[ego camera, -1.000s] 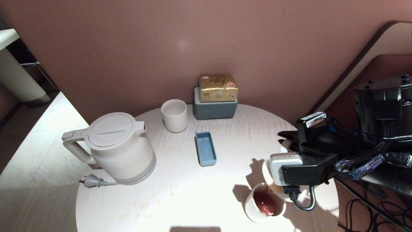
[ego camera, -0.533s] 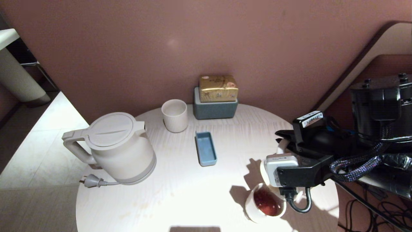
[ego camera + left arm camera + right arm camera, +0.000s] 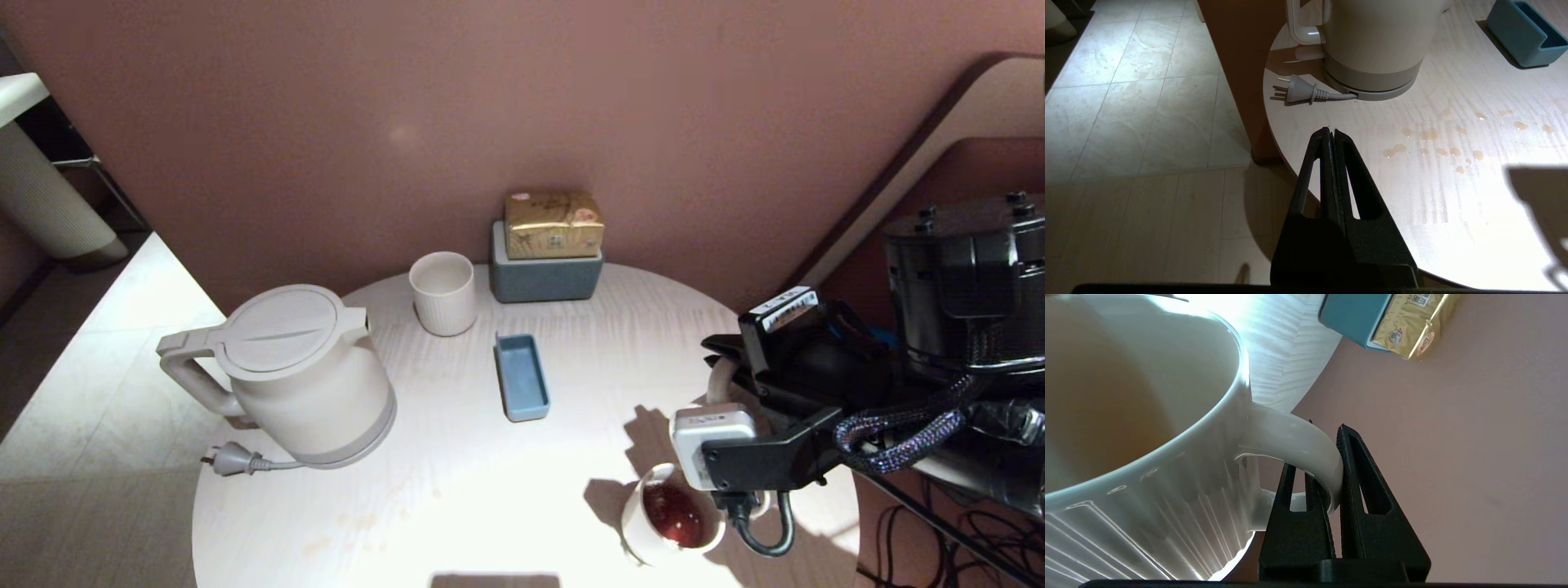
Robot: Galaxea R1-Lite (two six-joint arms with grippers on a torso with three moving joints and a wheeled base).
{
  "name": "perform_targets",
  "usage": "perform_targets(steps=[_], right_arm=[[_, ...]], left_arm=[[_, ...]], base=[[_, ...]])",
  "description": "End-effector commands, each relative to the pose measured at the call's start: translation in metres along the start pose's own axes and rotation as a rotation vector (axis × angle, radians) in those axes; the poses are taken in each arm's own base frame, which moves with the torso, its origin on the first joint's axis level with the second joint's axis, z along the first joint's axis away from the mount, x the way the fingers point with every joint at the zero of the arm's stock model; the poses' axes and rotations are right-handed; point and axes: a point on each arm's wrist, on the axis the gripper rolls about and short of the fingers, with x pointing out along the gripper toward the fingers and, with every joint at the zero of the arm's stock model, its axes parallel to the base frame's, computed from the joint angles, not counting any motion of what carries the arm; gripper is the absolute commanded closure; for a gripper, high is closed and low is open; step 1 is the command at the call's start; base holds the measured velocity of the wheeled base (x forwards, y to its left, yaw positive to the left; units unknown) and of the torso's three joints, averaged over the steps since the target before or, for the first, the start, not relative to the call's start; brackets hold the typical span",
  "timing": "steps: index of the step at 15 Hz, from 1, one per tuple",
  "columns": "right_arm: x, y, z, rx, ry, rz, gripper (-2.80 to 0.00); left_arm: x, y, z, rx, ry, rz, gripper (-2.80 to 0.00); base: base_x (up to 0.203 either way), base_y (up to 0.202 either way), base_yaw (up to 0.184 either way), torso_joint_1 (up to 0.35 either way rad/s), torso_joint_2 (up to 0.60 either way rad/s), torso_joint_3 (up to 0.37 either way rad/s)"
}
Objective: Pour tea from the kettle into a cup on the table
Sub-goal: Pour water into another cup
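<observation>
The cream-white kettle (image 3: 302,376) stands on the left of the round white table (image 3: 457,490), lid shut; its base also shows in the left wrist view (image 3: 1372,49). My right gripper (image 3: 1327,428) is shut on the loop handle (image 3: 1298,445) of the ribbed white cup (image 3: 1147,416), which it holds tilted at the table's right side. In the head view the wrist camera hides most of that cup (image 3: 720,382). The cup's inside looks brownish; I cannot tell whether that is tea. My left gripper (image 3: 1329,132) is shut and empty by the table's front-left edge.
A white cup with dark red liquid (image 3: 673,514) stands just below the right wrist. A ribbed tumbler (image 3: 442,292), a blue tray (image 3: 521,376) and a grey box (image 3: 545,278) with a gold packet (image 3: 553,222) sit further back. Pale drops (image 3: 1429,134) and the kettle's plug (image 3: 233,459) lie near the front-left edge.
My right hand has shifted slightly left and toward the table's front while its wrist turned, with the cup still in it. The kettle and the other cups have stayed put.
</observation>
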Motion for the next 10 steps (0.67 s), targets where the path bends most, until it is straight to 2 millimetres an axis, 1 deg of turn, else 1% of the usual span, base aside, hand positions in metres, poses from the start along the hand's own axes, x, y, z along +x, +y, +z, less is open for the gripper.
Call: perform_targets(steps=[1,10], right_arm=[[-0.001,-0.001,0.002,-0.019,0.004,-0.004,0.0],[0.001,-0.001,0.019,-0.055,0.004,0.001,0.0]], left_arm=[[0.0,0.0,0.0,0.0,-0.001,0.0,0.0],[0.0,0.0,0.0,0.0,-0.001,0.0,0.0]], base=[[0.0,0.0,0.0,0.0,0.0,0.0],[0.0,0.0,0.0,0.0,0.0,0.0]])
